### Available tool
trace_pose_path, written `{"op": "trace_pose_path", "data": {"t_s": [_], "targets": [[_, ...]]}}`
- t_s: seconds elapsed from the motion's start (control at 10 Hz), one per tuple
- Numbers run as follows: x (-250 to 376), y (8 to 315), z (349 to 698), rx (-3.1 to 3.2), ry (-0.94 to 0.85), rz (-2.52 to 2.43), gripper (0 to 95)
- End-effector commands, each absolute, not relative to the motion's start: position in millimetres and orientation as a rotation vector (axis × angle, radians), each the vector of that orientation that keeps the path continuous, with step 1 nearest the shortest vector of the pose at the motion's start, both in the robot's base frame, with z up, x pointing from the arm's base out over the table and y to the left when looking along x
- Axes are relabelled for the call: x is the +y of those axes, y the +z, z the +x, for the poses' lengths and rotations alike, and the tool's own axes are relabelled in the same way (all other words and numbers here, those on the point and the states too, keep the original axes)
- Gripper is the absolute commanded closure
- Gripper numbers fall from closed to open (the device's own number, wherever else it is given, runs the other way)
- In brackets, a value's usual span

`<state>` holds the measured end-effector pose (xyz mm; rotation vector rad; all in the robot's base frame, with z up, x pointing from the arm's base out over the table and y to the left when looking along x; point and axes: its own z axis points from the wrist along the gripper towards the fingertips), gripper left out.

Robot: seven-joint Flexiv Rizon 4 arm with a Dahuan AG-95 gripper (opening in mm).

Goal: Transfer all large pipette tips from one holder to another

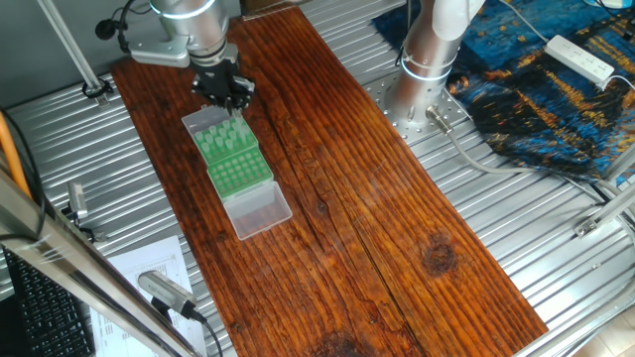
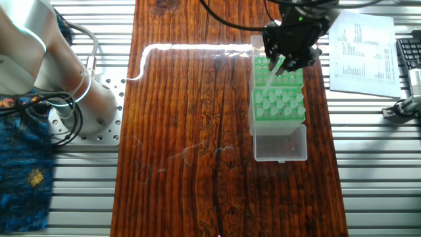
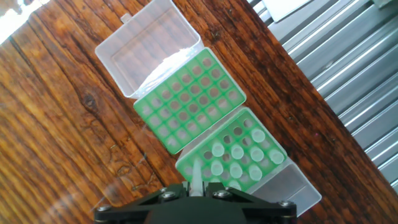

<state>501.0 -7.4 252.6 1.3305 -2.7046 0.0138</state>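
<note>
Two green holders lie end to end on the wooden board. The holder nearest me carries several large pipette tips, whitish with round tops. The far holder shows only open holes. My gripper is shut on one translucent tip, which sticks out between the fingers above the near holder's edge. In the other fixed view the held tip slants down from the gripper over the filled holder. In one fixed view the gripper hovers just above the standing tips.
Each holder has a clear hinged lid lying open: a large one beyond the far holder, another beside the near one. Ribbed metal table borders the wooden board. Paper sheets lie close to the racks.
</note>
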Motion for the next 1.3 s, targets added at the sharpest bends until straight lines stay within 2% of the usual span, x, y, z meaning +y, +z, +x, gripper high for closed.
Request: {"op": "trace_pose_path", "data": {"t_s": [0.1,0.9,1.3], "targets": [[-5.0,258.5,503.3,-2.693,0.02,1.337,95.0],[13.3,298.3,509.8,-2.692,0.041,1.295,95.0],[26.3,307.8,507.9,-2.721,0.045,1.252,95.0]]}}
